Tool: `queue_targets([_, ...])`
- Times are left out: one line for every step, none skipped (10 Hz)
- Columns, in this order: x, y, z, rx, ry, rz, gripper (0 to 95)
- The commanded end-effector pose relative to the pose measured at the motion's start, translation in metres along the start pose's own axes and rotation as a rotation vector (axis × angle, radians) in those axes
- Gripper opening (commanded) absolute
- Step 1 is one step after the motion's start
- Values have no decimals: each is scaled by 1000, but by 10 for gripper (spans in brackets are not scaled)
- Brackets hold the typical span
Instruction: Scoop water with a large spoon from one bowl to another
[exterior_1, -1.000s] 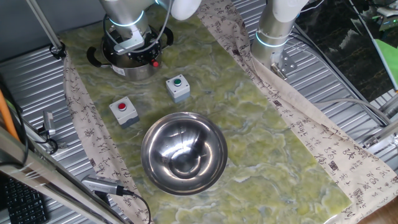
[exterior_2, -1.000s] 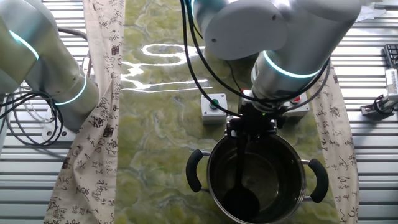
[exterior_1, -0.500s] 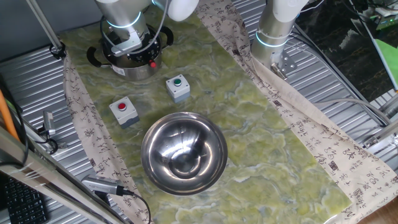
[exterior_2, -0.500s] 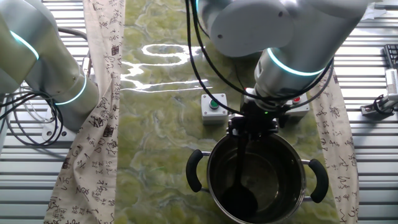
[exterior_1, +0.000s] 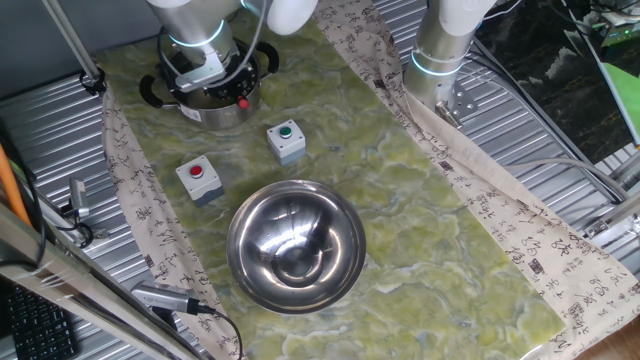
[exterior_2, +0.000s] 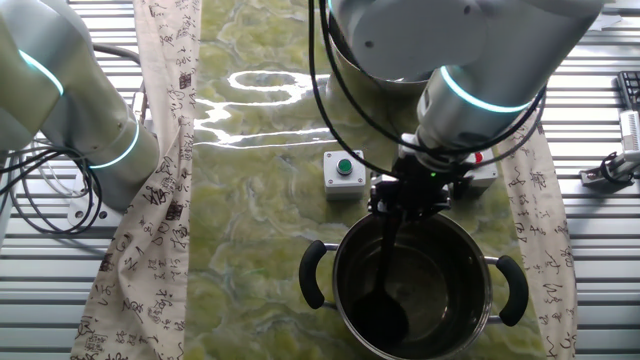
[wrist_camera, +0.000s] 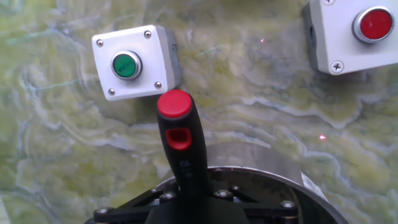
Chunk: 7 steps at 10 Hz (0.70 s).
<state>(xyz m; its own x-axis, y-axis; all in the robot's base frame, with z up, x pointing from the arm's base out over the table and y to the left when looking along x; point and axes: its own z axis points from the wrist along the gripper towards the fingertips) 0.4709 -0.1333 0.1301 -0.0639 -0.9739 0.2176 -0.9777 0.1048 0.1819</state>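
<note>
The small steel pot (exterior_2: 462, 262) with black loop handles stands at the near edge in the other fixed view. My gripper (exterior_2: 404, 200) hangs over its rim, shut on the large spoon (exterior_2: 387, 262), whose dark shaft slants down to a ladle end near the pot's bottom. Water shows only as faint glints inside. In the hand view the spoon's black handle with its red tip (wrist_camera: 175, 104) rises from my gripper (wrist_camera: 186, 208) above the pot rim (wrist_camera: 283, 181). The wide mirror-shiny bowl (exterior_1: 295, 246) sits mid-table, apart from the pot (exterior_1: 222, 112) and gripper (exterior_1: 207, 80).
A grey box with a green button (exterior_1: 285, 139) and one with a red button (exterior_1: 198, 177) stand between pot and wide bowl. A second robot arm base (exterior_1: 440, 55) stands at the cloth's far edge. Ribbed metal surrounds the green mat (exterior_1: 430, 230).
My wrist has shifted slightly away from the wide bowl over the pot, and the spoon's ladle end has slid a little sideways inside the pot. The grip is unchanged.
</note>
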Motion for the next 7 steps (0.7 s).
queue_targets([-1, 4, -4, -9, 2, 4, 0])
queue_targets([-1, 6, -6, -14, 4, 6, 0])
queue_targets([-1, 7, -7, -19, 3, 5, 0])
queue_targets([-2, 7, -8, -25, 0, 4, 0])
queue_targets([-3, 8, -9, -28, 1, 4, 0])
queue_targets([-4, 10, -11, -34, 4, 6, 0])
queue_targets([-5, 11, -12, -37, 3, 3, 0])
